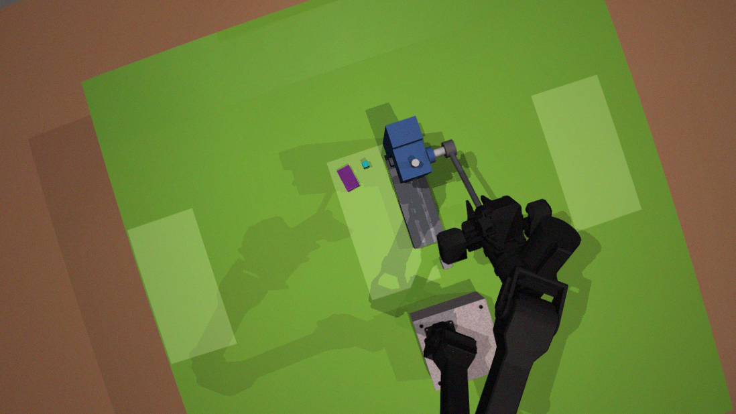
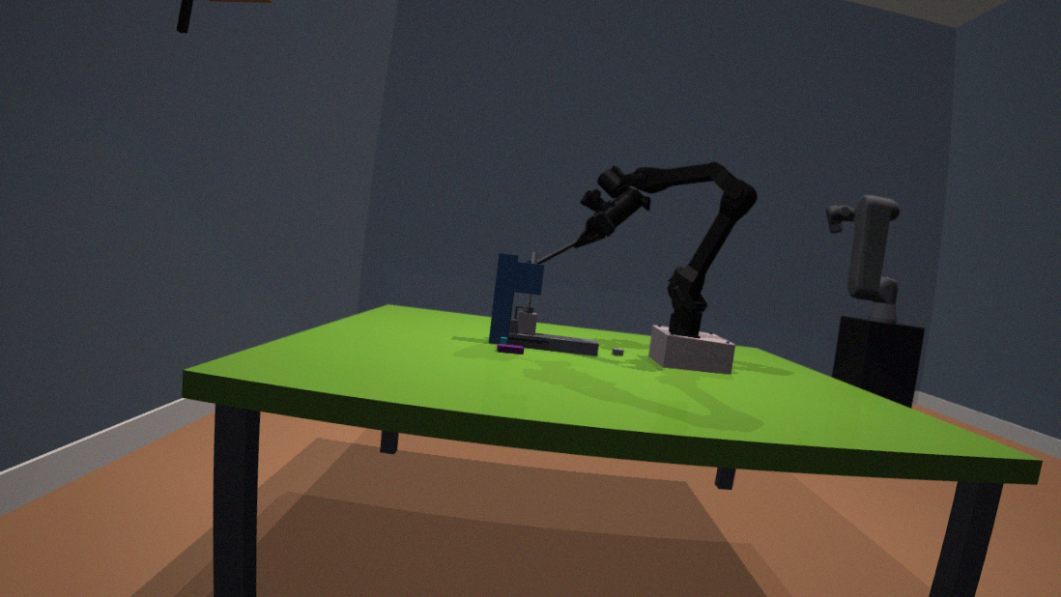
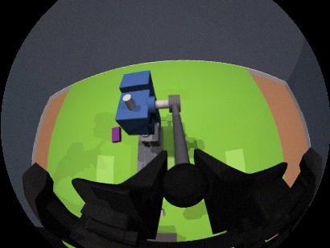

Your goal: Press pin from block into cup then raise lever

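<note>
1 end effector (image 1: 481, 205) (image 2: 581, 241) (image 3: 180, 154), clamped on 1 lever (image 1: 466, 179) (image 2: 557, 252) (image 3: 179, 134) | 1 blue press (image 1: 409, 146) (image 2: 504, 297) (image 3: 137, 110) | 1 purple block (image 1: 348, 177) (image 2: 509, 348) (image 3: 116, 134)
</note>
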### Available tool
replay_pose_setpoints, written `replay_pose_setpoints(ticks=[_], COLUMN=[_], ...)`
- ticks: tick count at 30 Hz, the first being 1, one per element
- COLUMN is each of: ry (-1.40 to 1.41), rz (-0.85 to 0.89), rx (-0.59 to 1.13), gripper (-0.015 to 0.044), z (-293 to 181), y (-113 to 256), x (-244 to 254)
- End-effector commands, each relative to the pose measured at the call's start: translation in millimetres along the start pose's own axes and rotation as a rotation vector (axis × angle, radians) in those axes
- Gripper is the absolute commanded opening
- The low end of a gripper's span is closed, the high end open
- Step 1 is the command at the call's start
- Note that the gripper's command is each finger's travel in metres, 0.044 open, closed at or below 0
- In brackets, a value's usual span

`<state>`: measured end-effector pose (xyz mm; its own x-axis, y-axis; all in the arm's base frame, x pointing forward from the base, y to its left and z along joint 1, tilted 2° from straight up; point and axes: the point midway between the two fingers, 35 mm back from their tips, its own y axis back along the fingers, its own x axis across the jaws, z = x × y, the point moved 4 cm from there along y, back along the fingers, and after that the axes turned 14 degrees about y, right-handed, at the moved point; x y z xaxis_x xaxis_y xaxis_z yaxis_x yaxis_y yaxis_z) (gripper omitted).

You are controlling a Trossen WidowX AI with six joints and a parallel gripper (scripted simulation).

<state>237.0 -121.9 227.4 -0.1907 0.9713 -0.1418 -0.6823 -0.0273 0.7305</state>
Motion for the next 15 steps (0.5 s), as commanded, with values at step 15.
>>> replay_pose_setpoints(ticks=[15], ry=[0.010], rz=[-0.005], rx=[-0.019], gripper=[0.0000], z=[31.5], y=[2.8], x=[-7.6])
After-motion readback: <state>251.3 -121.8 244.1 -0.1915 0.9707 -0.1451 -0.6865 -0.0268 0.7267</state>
